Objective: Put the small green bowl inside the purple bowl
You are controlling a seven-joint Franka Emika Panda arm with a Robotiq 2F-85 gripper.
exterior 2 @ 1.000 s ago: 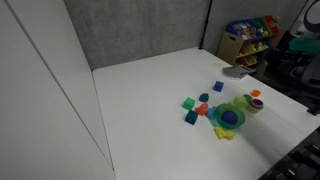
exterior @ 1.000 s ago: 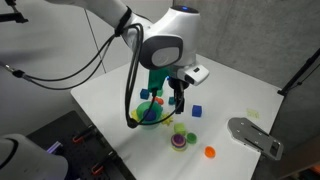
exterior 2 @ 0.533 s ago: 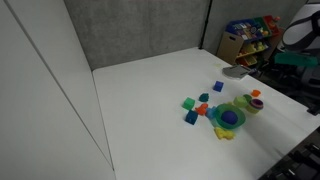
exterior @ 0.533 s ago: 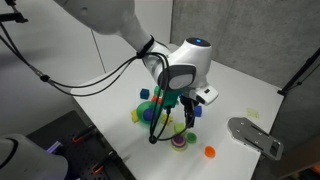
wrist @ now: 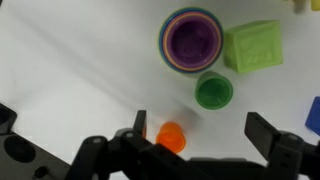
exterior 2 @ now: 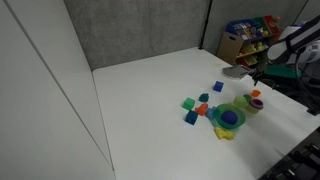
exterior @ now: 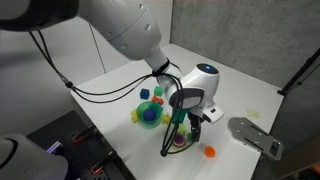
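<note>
In the wrist view the purple bowl sits upright on the white table, with coloured rims around it. The small green bowl stands just below it and close beside it. My gripper is open and empty and hovers over the table. Its dark fingers stand wide apart below the green bowl. A small orange round piece lies by the other finger. In an exterior view my gripper hangs low over the purple bowl and hides the green bowl.
A green cube lies beside the purple bowl. The big green-yellow bowl with a blue centre stands nearby with coloured blocks around it. A grey flat object lies near the table's edge. The orange piece lies apart.
The arm has moved mostly down toward the small bowls. The gripper stays open. No object has moved.
</note>
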